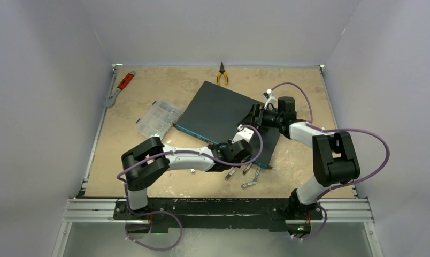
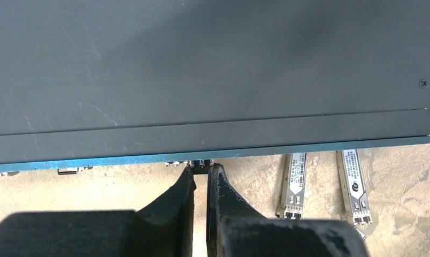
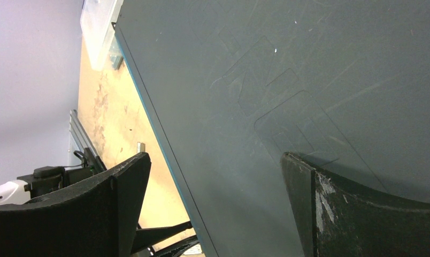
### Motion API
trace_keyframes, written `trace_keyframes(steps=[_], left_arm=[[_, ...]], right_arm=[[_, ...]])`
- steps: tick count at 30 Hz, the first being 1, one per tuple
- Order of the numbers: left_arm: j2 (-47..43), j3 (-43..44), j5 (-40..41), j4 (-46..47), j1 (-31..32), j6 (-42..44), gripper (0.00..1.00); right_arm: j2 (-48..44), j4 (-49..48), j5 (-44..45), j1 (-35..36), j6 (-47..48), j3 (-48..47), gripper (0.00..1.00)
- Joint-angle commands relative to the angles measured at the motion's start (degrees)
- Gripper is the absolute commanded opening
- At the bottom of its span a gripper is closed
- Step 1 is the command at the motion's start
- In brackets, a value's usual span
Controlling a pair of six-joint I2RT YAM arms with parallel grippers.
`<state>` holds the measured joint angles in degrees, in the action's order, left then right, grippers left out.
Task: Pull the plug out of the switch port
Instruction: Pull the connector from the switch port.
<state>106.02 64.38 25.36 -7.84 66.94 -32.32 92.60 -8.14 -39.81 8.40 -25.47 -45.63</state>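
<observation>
On the left arm [image 1: 186,157], the jaws are pinched together on the little plug [image 2: 201,168]. It sits in a port on the near blue edge of the switch [image 1: 218,110], which lies flat on the table [image 1: 159,88]. Four loose plugs [image 2: 293,184] lie just beside that edge. Farther back, the right arm [image 1: 305,130] has its jaws wide apart over the switch top. The pinch is only at the tips, so it may slip off. If the plug is stuck, the whole switch may slide along.

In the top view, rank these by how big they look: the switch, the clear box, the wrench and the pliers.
1. switch
2. clear box
3. wrench
4. pliers, which lie farthest from the camera and so may look slightly smaller than they are.
</observation>
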Motion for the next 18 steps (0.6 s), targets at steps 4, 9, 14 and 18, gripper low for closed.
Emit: trace_keyframes(steps=[4,9,14,18], left_arm=[[-0.77,1.84,0.59,4.21,-0.05,-0.54,0.0],[-3.43,-0.97,-0.27,4.48,0.07,-1.15,0.0],[-5.21,-3.67,-0.44,3.94,0.8,-1.97,0.0],[-6.35,-5.44,-0.3,3.64,1.51,-2.65,0.0]], right_arm=[[4.57,9.33,14.85,-1.77,4.82,3.32,0.99],[4.95,8.96,14.6,-1.76,4.82,3.22,0.99],[5.13,9.01,14.5,-1.76,4.82,3.09,0.99],[5.26,9.03,14.59,-1.79,4.78,3.07,0.99]])
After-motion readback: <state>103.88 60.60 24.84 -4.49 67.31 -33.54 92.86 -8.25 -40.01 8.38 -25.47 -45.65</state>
